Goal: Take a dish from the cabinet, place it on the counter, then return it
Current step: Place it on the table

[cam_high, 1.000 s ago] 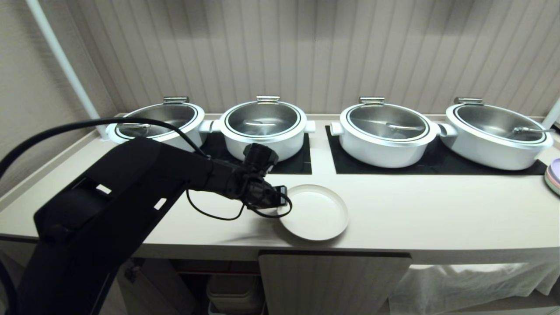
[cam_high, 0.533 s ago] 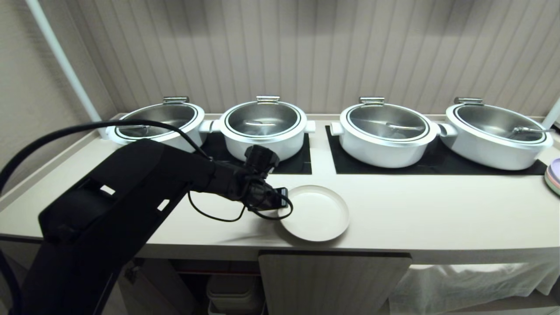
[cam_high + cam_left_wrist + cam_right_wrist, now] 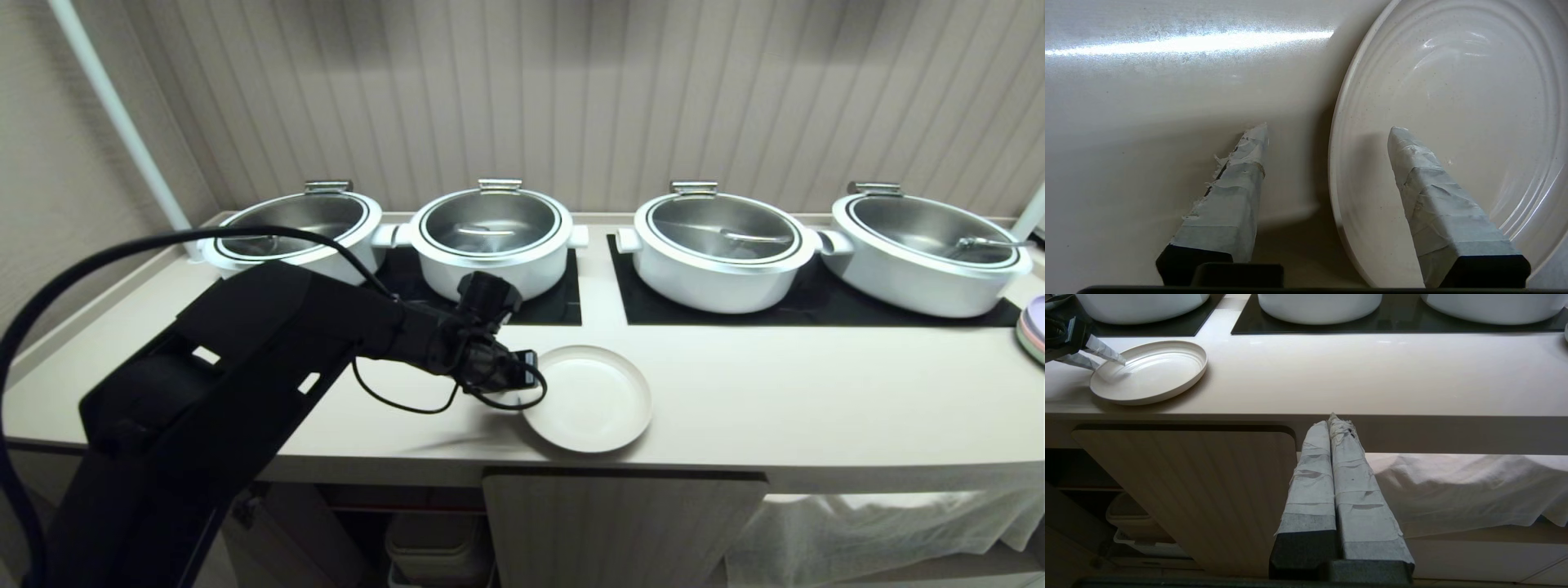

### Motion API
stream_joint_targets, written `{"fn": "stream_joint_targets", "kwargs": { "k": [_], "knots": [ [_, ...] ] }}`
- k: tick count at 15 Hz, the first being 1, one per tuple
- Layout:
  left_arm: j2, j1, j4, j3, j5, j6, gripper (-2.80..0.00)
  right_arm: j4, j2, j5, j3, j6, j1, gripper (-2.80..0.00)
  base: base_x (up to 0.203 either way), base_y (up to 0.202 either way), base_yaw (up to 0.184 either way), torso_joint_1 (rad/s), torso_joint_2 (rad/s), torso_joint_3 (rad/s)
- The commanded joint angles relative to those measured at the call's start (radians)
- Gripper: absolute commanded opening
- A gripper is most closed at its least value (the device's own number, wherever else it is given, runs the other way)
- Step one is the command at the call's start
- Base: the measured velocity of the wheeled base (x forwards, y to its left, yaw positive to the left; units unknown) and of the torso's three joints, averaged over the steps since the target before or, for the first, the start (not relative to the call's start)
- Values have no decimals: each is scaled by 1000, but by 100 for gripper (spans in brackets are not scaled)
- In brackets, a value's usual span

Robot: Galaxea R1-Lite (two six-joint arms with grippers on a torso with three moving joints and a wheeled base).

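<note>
left wrist view, left claw [image 3: 1327,130] astride dish [image 3: 1453,102] rim

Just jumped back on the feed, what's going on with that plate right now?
The plain off-white round plate lies flat on the cream-white counter, near its front edge. The left gripper is open, straddling the plate's rim: one taped finger over the plate, the other outside it. The right gripper is shut and parked below the counter, before the fluted beige cabinet door.

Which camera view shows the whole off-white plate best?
The head view: the plate lies whole on the counter. The right wrist view shows it whole but off at the edge; the left wrist view shows only part, close up.
</note>
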Motion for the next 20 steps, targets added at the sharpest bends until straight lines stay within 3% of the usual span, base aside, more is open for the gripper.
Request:
{"fn": "stream_joint_targets", "kwargs": {
  "k": [1, 9, 14, 15, 20],
  "knots": [
    [-3, 2, 0, 1, 6, -3, 0, -1, 0, 0, 0, 0, 0, -280, 0, 0, 0, 0, 0, 0],
    [-127, 17, 0, 42, 88, -6, 0, 0, 0, 1, 1, 0, 0, -280, 0, 0, 0, 0, 0, 0],
    [-299, 1, -6, 226, 166, -3, 0, 0, 0, -1, 1, 0, 0, -280, 0, 0, 0, 0, 0, 0],
    [-340, -10, -15, 284, 188, -3, -280, 0, 0, 0, 1, 0, 0, -280, 0, 0, 0, 0, 0, 0],
    [-500, -70, -97, 538, 296, -8, -280, 0, 0, 0, 0, 0, 0, -280, 0, 0, 0, 0, 0, 0]
  ]
}}
